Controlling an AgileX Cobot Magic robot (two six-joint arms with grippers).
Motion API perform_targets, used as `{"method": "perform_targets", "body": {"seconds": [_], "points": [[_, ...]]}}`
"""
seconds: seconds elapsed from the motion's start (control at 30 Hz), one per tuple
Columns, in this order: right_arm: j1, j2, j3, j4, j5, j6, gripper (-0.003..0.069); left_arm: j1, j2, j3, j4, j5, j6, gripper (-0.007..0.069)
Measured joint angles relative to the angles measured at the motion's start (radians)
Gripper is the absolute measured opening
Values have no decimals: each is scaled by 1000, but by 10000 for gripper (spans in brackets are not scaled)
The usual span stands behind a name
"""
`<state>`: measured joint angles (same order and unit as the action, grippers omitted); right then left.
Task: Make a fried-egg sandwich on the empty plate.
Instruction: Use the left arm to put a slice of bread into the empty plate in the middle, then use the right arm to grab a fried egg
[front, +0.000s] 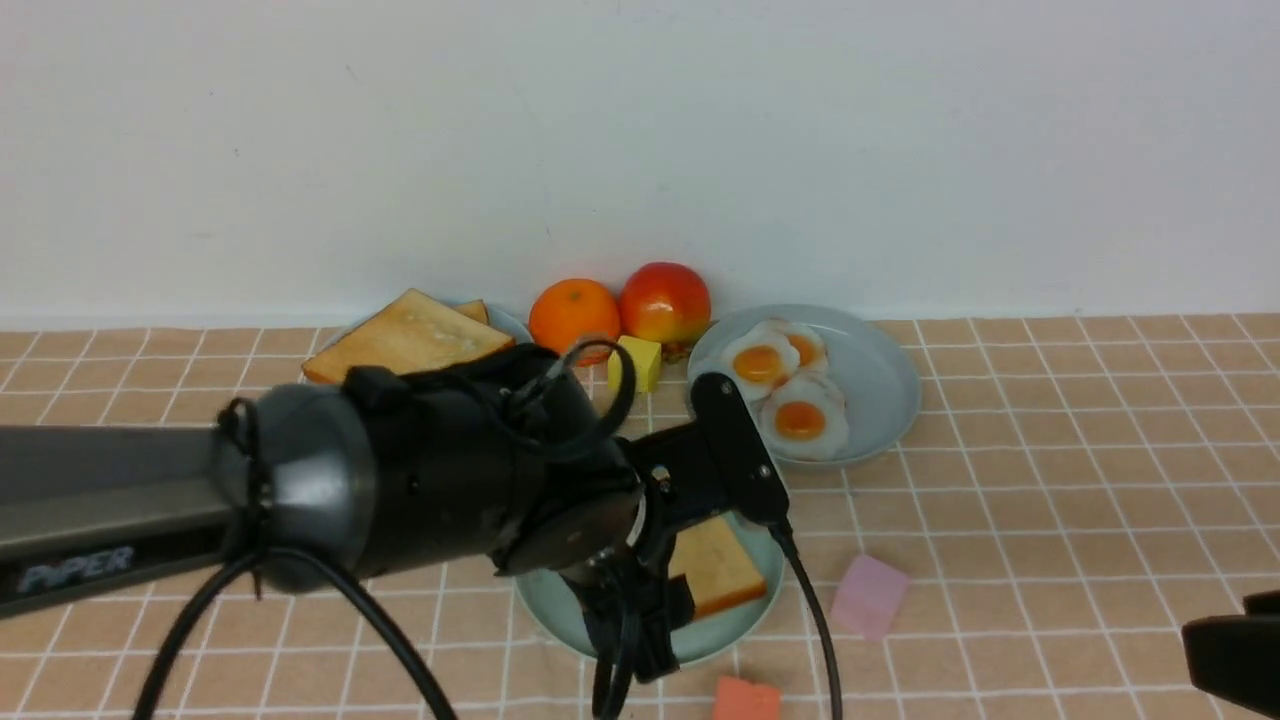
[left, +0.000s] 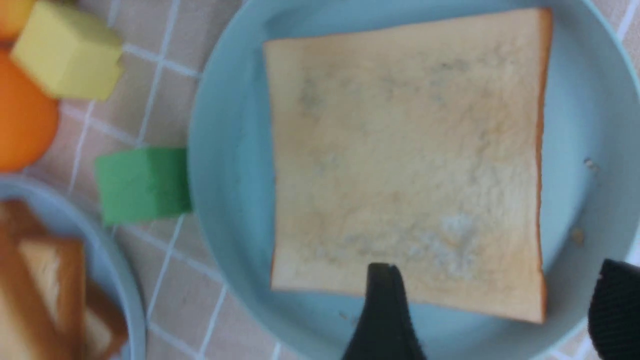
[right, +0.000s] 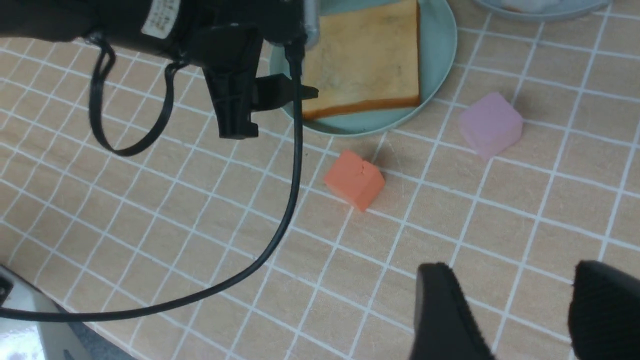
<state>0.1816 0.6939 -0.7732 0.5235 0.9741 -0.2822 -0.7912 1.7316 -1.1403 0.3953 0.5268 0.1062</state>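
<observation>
My left gripper (left: 497, 285) hangs open, empty, over the square golden toast slice (left: 405, 150) on the round mint-green plate (left: 225, 150), and the white orange-yolked fried eggs (front: 800, 420) lie beyond it, rightward, on the side of my open right gripper (right: 525, 295).

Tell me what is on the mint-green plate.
One toast slice lies flat on the plate, nothing on top. The left gripper hovers open over its edge. Anything under the slice is hidden.

mint-green plate (front: 548, 602), golden toast (front: 716, 566), peach checked cloth (front: 1050, 500)
</observation>
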Motion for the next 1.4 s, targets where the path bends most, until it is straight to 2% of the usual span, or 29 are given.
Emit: {"method": "perform_targets", "body": {"seconds": [0.03, 0.1, 0.2, 0.27, 0.33, 0.47, 0.7, 0.83, 1.03, 1.1, 1.4], "points": [[0, 0, 0, 1, -4, 0, 361, 0, -4, 0, -1, 2, -8, 500], [0, 6, 0, 21, -41, 0, 358, 0, -65, 1, -29, 25, -114, 416], [0, 61, -13, 39, -81, 0, 331, 0, -196, 1, -106, 81, -276, 165], [0, 122, -31, 48, -94, -2, 311, 0, -270, 2, -132, 107, -317, 45], [0, 200, -52, 62, -111, -17, 297, 0, -366, 11, -154, 126, -337, -13], [0, 392, -114, 93, -159, -44, 287, 0, -567, 89, -208, 108, -358, -13], [0, 715, -292, 152, -248, -56, 287, 0, -930, 354, -232, -74, -371, -13], [0, 903, -426, 162, -272, -56, 298, 0, -1059, 488, -262, -159, -372, -13], [0, 1110, -595, 166, -290, -56, 362, 0, -1127, 555, -298, -279, -372, -13], [0, 1222, -691, 169, -303, -56, 387, 0, -1132, 556, -301, -362, -372, -13], [0, 1496, -934, 192, -350, -57, 395, 0, -1132, 557, -302, -440, -372, -13]]}}
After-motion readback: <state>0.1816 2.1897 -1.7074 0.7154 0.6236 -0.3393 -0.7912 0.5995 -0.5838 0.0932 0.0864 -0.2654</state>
